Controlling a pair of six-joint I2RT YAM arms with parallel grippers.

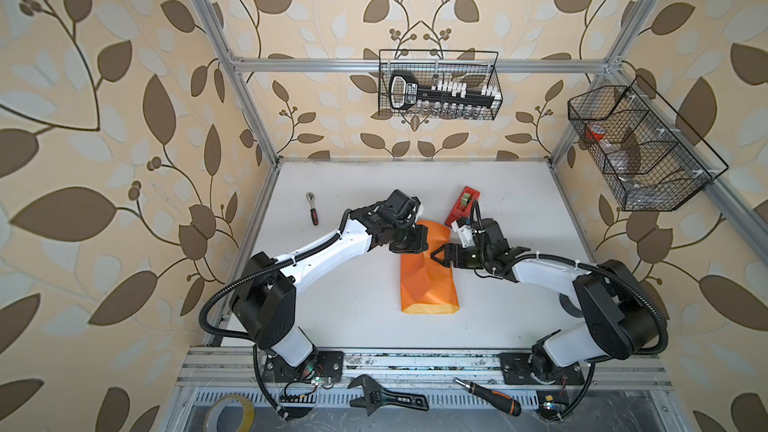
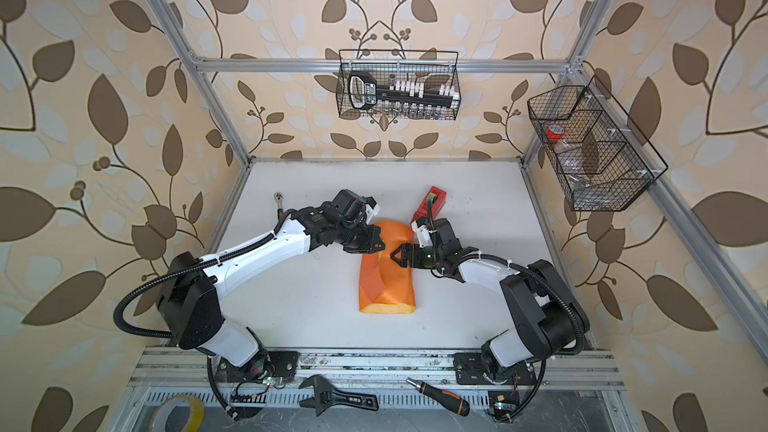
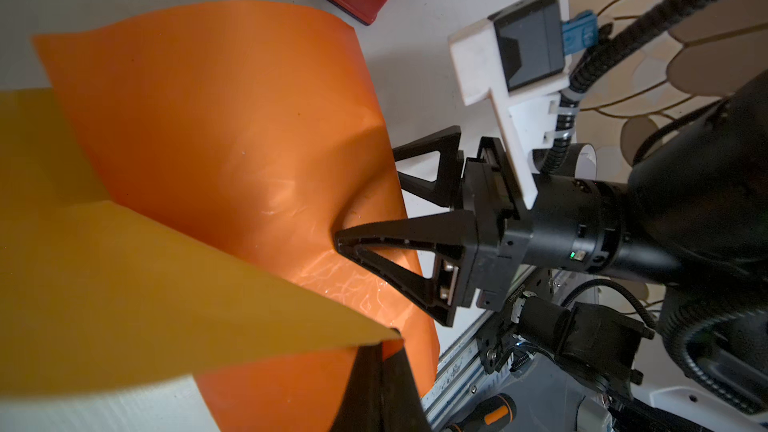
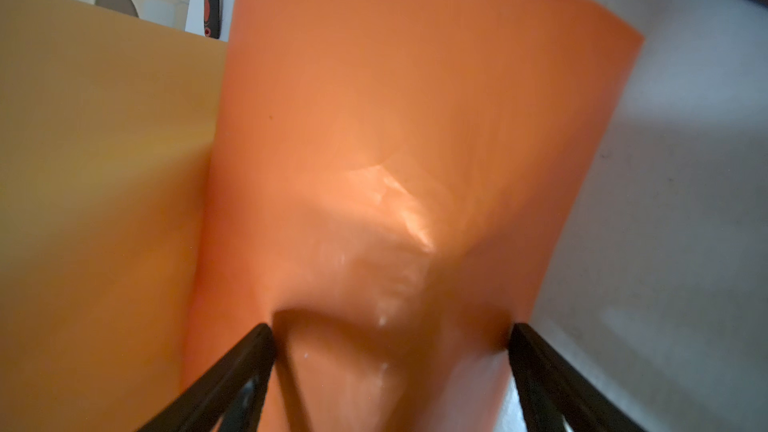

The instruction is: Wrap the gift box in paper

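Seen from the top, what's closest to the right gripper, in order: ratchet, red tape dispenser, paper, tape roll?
1. paper, touching the right gripper
2. red tape dispenser, just behind
3. ratchet, far left
4. tape roll, front left corner

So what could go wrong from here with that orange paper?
The left tool pinches only a corner of the paper; a pull could tear it or let it slip out.
The open right tool has one finger denting the glossy sheet, which might crease or puncture.
The red tape dispenser sits close behind that tool and could get knocked.
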